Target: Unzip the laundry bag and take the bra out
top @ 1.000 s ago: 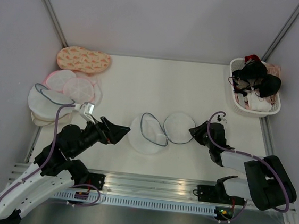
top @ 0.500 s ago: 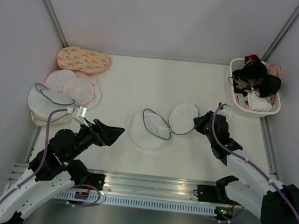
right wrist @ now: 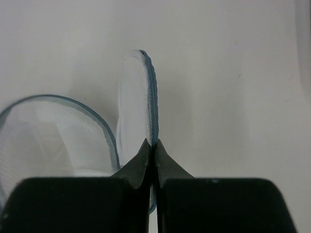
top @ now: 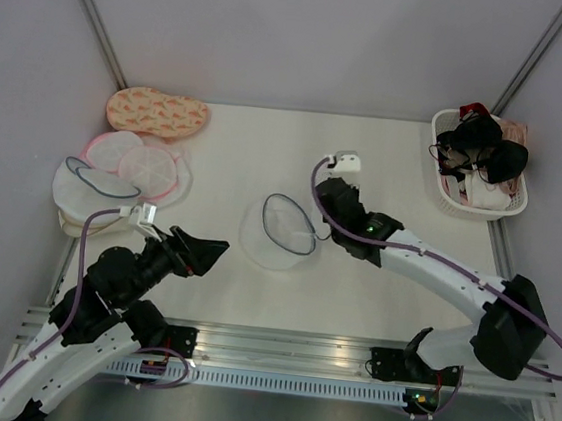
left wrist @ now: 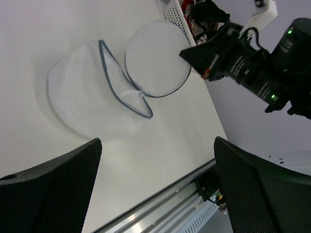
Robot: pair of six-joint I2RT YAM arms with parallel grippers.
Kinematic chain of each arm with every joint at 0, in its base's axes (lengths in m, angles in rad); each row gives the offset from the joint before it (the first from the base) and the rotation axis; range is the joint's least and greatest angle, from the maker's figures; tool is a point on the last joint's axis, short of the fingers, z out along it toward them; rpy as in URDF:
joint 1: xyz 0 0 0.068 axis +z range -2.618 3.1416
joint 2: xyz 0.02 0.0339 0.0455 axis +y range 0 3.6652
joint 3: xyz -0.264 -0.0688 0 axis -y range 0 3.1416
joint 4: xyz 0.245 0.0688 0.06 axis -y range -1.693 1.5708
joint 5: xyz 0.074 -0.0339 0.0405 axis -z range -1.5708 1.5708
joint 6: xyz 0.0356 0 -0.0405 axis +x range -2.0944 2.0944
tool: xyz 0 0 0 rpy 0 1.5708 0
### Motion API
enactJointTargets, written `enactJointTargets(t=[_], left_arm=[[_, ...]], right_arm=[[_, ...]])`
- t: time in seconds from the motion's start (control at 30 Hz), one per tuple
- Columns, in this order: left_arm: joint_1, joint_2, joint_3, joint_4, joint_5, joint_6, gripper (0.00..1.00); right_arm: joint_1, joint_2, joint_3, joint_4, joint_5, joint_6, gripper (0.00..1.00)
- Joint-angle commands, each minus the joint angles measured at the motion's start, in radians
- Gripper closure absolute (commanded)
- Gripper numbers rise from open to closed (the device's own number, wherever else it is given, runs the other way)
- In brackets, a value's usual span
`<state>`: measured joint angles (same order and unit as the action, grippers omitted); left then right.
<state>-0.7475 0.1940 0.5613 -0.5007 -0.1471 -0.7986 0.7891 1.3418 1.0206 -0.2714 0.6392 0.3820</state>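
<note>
The laundry bag [top: 276, 238] lies unzipped mid-table, a white mesh dome with a grey-blue zipper rim; only white mesh shows inside it. Its round lid [left wrist: 155, 58] stands up on edge. My right gripper [top: 320, 221] is shut on the lid's zipper rim [right wrist: 153, 111], jaws pinched together at the fingertips [right wrist: 154, 145]. My left gripper [top: 218, 250] hangs open to the left of the bag, apart from it, nothing between its fingers [left wrist: 53, 184]. A black bra [top: 490, 150] lies on top of the white basket [top: 442, 192] at the right rear.
Other wash bags are stacked at the left: an orange patterned one [top: 158, 112], pink-rimmed ones [top: 135, 162] and white ones [top: 89, 195]. The basket holds more garments. A metal rail [top: 276, 349] runs along the near edge. Grey walls close in the sides.
My right gripper closed on the lid's rim and carried it up and leftward, the arm now stretched across the table. The left gripper drew back from the bag a little, still open.
</note>
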Motion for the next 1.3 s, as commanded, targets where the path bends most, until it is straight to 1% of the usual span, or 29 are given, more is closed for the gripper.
enactJointTargets(t=[0.0, 0.2, 0.3, 0.37, 0.43, 0.47, 0.53, 0.57, 0.6, 0.63, 0.67, 0.7, 0.77, 0.8, 0.83, 0.87, 1.0, 1.1, 1.17, 1.2, 1.23, 1.27], left_arm=[[0.0, -0.042, 0.018, -0.044, -0.04, 0.004, 0.0], [0.0, -0.123, 0.031, -0.111, -0.088, -0.014, 0.01], [0.0, -0.163, 0.034, -0.15, -0.114, -0.042, 0.01], [0.0, -0.185, 0.034, -0.186, -0.16, -0.089, 0.01], [0.0, -0.234, 0.034, -0.208, -0.181, -0.103, 0.0], [0.0, -0.244, 0.035, -0.217, -0.189, -0.111, 0.0], [0.0, -0.243, 0.043, -0.239, -0.204, -0.12, 0.01], [0.0, -0.242, 0.046, -0.245, -0.209, -0.123, 0.01], [0.0, -0.242, 0.046, -0.251, -0.212, -0.129, 0.0], [0.002, -0.242, 0.048, -0.254, -0.221, -0.132, 0.0], [0.0, -0.243, 0.051, -0.259, -0.226, -0.134, 0.01], [0.0, -0.243, 0.054, -0.268, -0.241, -0.142, 0.0], [0.0, -0.243, 0.067, -0.282, -0.252, -0.146, 0.0], [0.0, -0.243, 0.072, -0.286, -0.258, -0.148, 0.01], [0.0, -0.243, 0.077, -0.297, -0.266, -0.149, 0.0], [0.0, -0.243, 0.08, -0.299, -0.267, -0.149, 0.01], [0.002, -0.237, 0.071, -0.302, -0.276, -0.154, 0.0], [0.0, -0.2, 0.052, -0.295, -0.266, -0.142, 0.01], [0.0, -0.139, 0.039, -0.253, -0.232, -0.114, 0.01], [0.0, -0.076, 0.035, -0.236, -0.195, -0.094, 0.0], [0.0, -0.03, 0.035, -0.223, -0.178, -0.087, 0.0], [0.0, 0.014, 0.035, -0.211, -0.163, -0.076, 0.0]], right_arm=[[0.138, 0.118, 0.088, -0.095, 0.201, -0.112, 1.0], [0.317, 0.273, 0.203, -0.023, 0.264, -0.239, 1.0], [0.381, 0.338, 0.259, 0.003, 0.292, -0.304, 1.0], [0.423, 0.384, 0.315, 0.023, 0.329, -0.347, 1.0], [0.447, 0.413, 0.341, 0.043, 0.341, -0.373, 1.0], [0.462, 0.442, 0.352, 0.055, 0.347, -0.421, 1.0], [0.502, 0.474, 0.392, 0.072, 0.349, -0.442, 0.86], [0.516, 0.493, 0.398, 0.078, 0.293, -0.448, 0.82], [0.536, 0.493, 0.401, 0.092, 0.233, -0.445, 0.73], [0.542, 0.488, 0.391, 0.101, 0.152, -0.436, 0.68], [0.544, 0.456, 0.375, 0.113, -0.051, -0.424, 0.62], [0.544, 0.43, 0.313, 0.176, -0.134, -0.395, 0.57], [0.541, 0.337, 0.241, 0.25, -0.321, -0.356, 0.54], [0.529, 0.306, 0.202, 0.292, -0.496, -0.33, 0.53], [0.518, 0.274, 0.128, 0.369, -0.565, -0.284, 0.52], [0.506, 0.225, 0.099, 0.394, -0.611, -0.264, 0.52], [0.475, 0.129, 0.026, 0.418, -0.746, -0.21, 0.49], [0.457, 0.04, -0.046, 0.426, -0.728, -0.172, 0.48], [0.453, -0.01, -0.05, 0.387, -0.597, -0.163, 0.47], [0.452, -0.019, -0.042, 0.323, -0.514, -0.152, 0.46], [0.453, -0.029, -0.037, 0.287, -0.372, -0.141, 0.45], [0.45, -0.044, -0.036, 0.256, -0.304, -0.128, 0.43]])
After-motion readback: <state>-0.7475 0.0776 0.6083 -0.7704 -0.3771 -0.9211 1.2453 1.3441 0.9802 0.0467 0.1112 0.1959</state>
